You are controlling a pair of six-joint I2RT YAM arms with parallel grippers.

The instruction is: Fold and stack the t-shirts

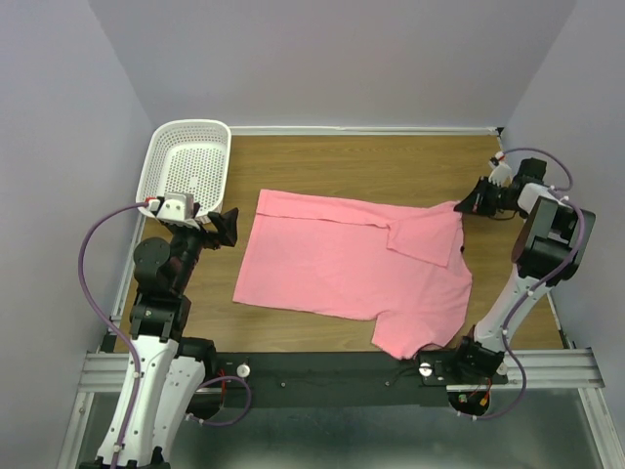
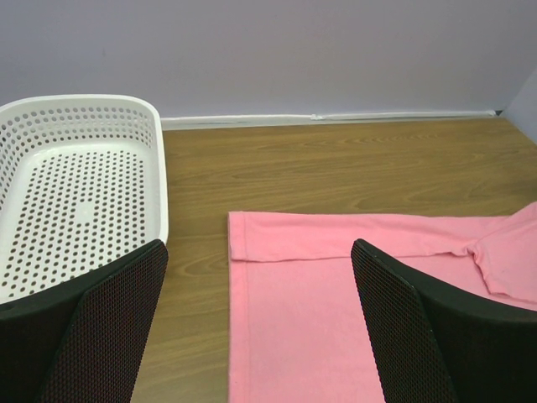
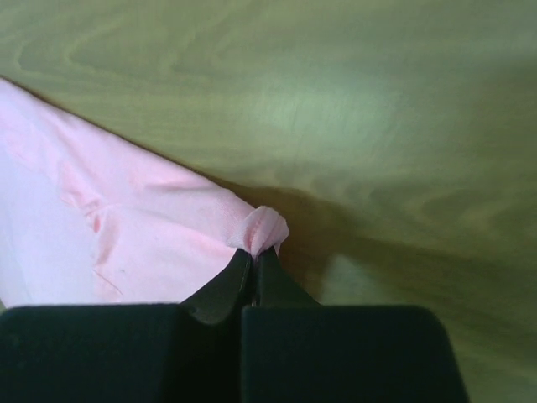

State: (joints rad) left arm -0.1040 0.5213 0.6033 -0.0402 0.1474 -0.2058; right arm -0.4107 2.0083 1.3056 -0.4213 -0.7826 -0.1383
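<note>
On the wooden table point(image 1: 391, 161), the pink t-shirt point(image 1: 332, 269) lies spread flat in the middle, with a flap of fabric folded over the body near its far right corner. The right gripper point(image 3: 254, 256) has its fingers closed tight on a small nub of cloth at that corner, low against the wood. The left gripper point(image 1: 227, 227) hangs with its fingers spread wide and holding nothing, just beside the shirt's left edge. The step in hand looks like a pull of the right side outward to spread the shirt. Since only a little fabric is pinched, the lift should be gentle and low, with the corner pulled outward along the table so that it does not slip free. The free left gripper could press the left edge down to hold the shirt in place. The white perforated basket point(image 1: 195, 124) stands at the far left corner, apart from the shirt, with nothing inside it.
</note>
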